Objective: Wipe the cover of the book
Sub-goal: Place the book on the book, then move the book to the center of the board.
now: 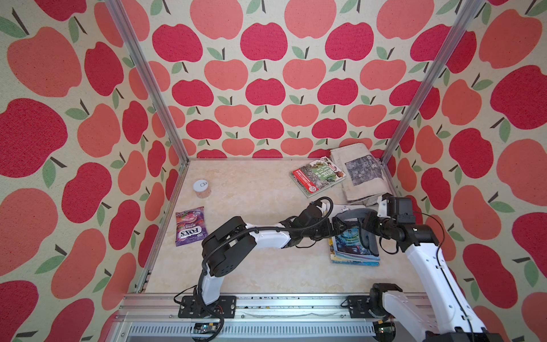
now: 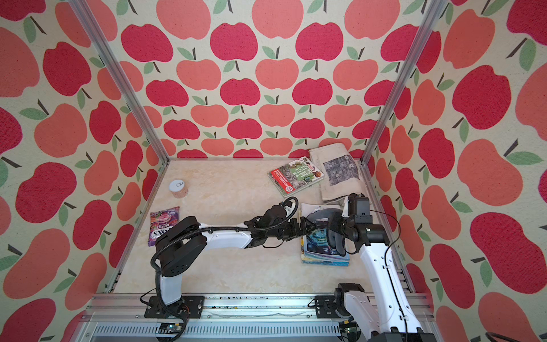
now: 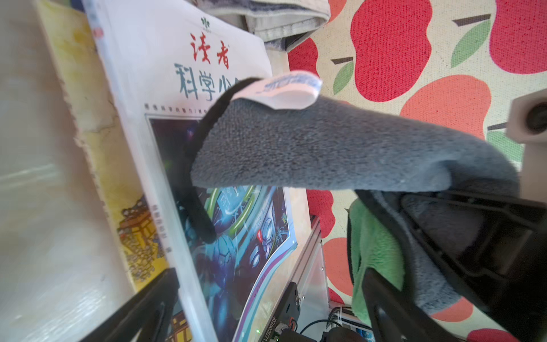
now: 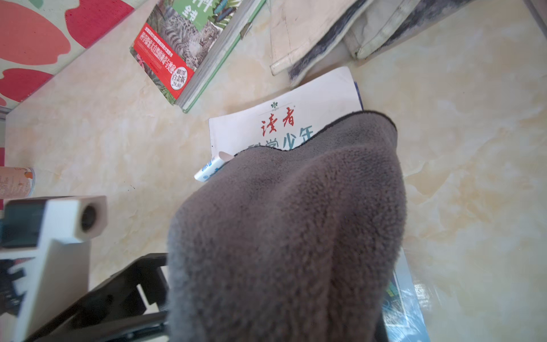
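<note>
Left jaws spread, right jaws pinch grey cloth (image 4: 284,231) over 读者 book (image 4: 236,133); FOX'S bag (image 1: 190,226) apart.

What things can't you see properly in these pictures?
Book cover: in the right wrist view the grey cloth hides most of it; in the left wrist view it covers the title's end.
Right gripper fingertips: right wrist view, buried under the cloth.
Yellow book: left wrist view, the book on top hides all but its edge.
Can: right wrist view, cut off by the picture's edge.
</note>
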Available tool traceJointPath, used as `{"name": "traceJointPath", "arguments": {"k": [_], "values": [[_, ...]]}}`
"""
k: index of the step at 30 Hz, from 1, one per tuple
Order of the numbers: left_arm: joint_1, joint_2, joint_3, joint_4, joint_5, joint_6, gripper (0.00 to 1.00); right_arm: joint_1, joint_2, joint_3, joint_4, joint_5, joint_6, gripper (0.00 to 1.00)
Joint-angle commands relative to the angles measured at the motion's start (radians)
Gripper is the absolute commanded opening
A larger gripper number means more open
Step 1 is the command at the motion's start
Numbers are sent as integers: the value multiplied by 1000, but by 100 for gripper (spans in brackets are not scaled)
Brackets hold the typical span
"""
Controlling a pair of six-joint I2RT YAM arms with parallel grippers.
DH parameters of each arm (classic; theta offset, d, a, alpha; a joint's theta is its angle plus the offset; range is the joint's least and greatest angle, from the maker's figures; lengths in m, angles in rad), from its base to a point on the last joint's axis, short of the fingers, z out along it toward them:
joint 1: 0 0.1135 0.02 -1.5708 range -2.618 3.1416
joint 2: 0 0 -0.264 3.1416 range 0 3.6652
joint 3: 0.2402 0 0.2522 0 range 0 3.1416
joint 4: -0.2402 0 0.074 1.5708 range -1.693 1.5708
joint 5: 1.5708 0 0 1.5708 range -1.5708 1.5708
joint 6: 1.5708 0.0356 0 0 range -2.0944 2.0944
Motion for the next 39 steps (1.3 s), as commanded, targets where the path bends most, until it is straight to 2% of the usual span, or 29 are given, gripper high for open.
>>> {"name": "traceJointPath", "arguments": {"k": [1,5,8,12,15,20,24,29,31,34,36,39], "values": [[36,-85,-18,-201,-75,138,99,8,3,-38,36,14,-20,4],[140,-128,-16,-246,-51,220,99,25,13,-80,68,15,-12,4],[239,-91,78,-302,17,323,99,32,19,-90,94,2,-4,4],[339,48,285,-393,96,548,99,42,30,-85,116,-6,0,4],[394,161,434,-440,106,671,99,49,36,-82,135,-12,7,4],[456,324,650,-450,140,771,99,52,72,-54,179,2,31,4],[516,456,822,-406,232,767,99,52,134,0,249,-26,78,3],[585,613,1022,-341,309,723,99,55,247,76,332,19,105,3],[609,698,1140,-329,384,689,99,55,303,109,364,48,114,3],[627,868,1398,-358,500,635,99,54,390,155,435,73,125,3],[634,975,1570,-390,487,596,99,55,450,206,450,75,144,2],[655,1032,1576,-246,439,469,99,56,523,253,488,70,183,2]]}}
